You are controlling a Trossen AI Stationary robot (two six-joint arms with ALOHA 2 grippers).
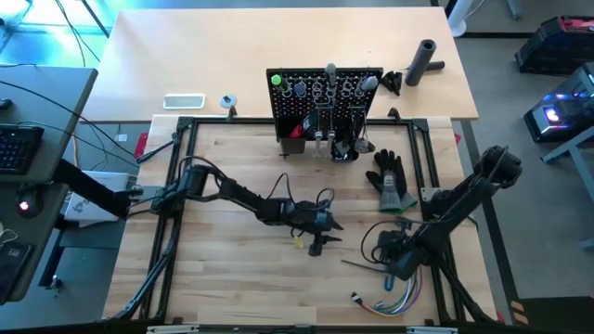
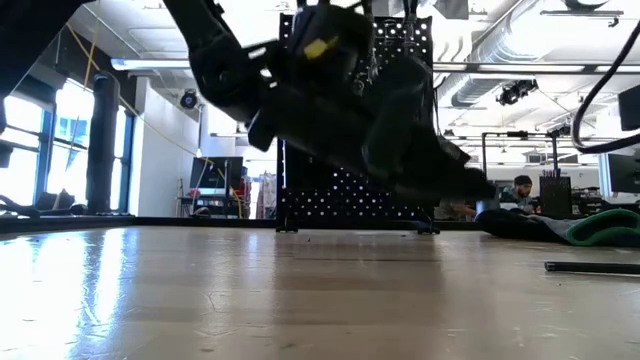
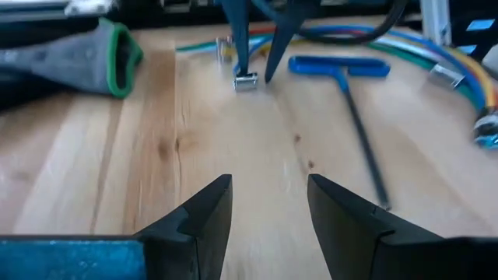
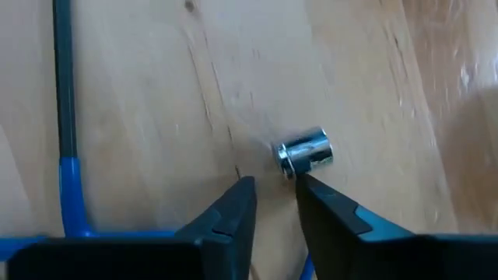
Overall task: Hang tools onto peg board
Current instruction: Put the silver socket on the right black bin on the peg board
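From above we saw the left gripper (image 1: 322,243) hovering over mid-table, well short of the peg board (image 1: 325,97), which stood upright at the far edge with tools already hung on it. The left wrist view showed what the overhead could not: its two fingers stood apart with only bare wood between them, holding nothing.

The right gripper (image 1: 401,269) sat low at the near right, just beyond the bundle of coloured wires (image 1: 385,301). Its own wrist view revealed a small silver socket (image 4: 305,152) lying on the table, touching the tip of one finger (image 4: 323,204); the fingers stood a narrow gap apart, not closed on it. A blue T-handle hex key (image 3: 352,93) lay beside it, and the glove (image 1: 390,181) rested farther back.

We could read no writing or labels in any view
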